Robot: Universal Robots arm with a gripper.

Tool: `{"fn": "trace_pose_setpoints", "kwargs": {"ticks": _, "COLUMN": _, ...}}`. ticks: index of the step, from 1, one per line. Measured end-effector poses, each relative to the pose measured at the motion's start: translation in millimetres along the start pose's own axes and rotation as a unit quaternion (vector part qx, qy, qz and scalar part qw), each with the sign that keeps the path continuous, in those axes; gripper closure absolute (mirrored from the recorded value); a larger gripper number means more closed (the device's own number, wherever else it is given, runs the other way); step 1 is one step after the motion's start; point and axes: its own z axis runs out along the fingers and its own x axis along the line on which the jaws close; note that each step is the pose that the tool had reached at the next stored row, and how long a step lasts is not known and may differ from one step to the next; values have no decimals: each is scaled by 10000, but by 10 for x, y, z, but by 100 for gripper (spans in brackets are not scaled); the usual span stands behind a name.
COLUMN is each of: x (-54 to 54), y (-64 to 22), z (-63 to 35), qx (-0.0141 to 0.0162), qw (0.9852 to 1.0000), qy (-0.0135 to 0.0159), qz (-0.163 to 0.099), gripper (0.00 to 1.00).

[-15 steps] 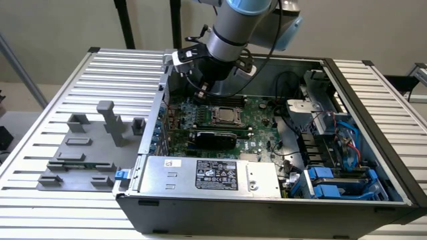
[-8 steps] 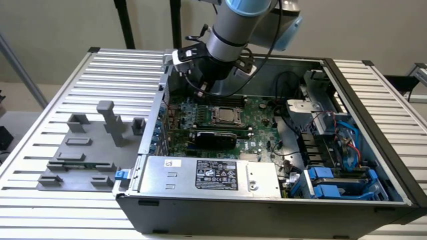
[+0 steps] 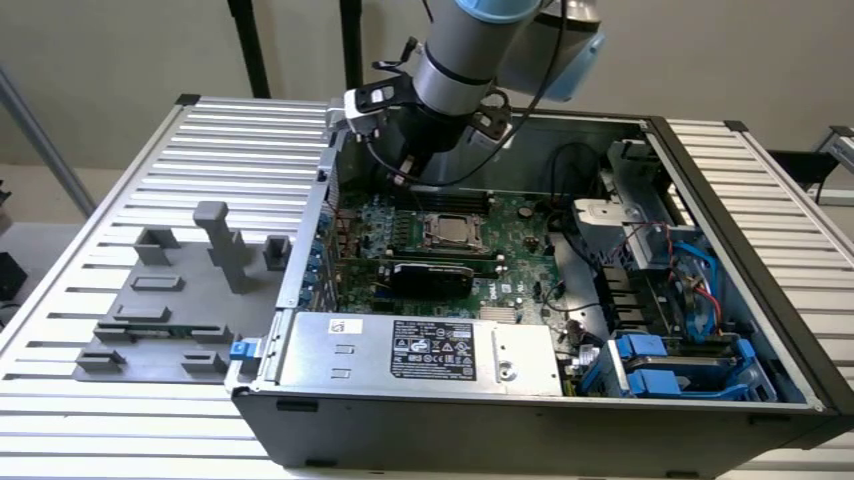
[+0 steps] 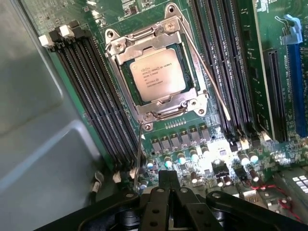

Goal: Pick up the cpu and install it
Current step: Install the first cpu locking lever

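Cpu (image 4: 159, 74) seated inside socket frame (image 4: 126, 47), gripper (image 4: 168, 179) apart from its edge, jaws closed on nothing.

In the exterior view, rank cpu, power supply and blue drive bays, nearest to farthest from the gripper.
1. cpu, seated close by the gripper.
2. power supply, along the near side.
3. blue drive bays, the exterior view's right.

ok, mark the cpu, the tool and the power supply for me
cpu (image 4: 159, 74), wrist view, middle of its metal lid.
tool (image 4: 169, 180), wrist view, between its fingertips.
power supply (image 3: 427, 350), exterior view, on its label.
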Motion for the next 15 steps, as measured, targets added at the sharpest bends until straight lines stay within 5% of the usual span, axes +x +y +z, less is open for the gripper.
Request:
{"fn": "trace_pose_setpoints", "kwargs": {"ticks": 6, "x": -29, "y": -34, "z": -154, "qx": 12, "qw": 9999, "qy": 88, "qz": 119, "gripper": 89}}
{"fn": "trace_pose_setpoints", "kwargs": {"ticks": 12, "x": -34, "y": -44, "z": -140, "qx": -3, "qw": 9990, "qy": 202, "qz": 411, "gripper": 89}}
{"fn": "trace_pose_setpoints", "kwargs": {"ticks": 15, "x": -56, "y": -83, "z": -99, "qx": -7, "qw": 9987, "qy": 215, "qz": 455, "gripper": 89}}
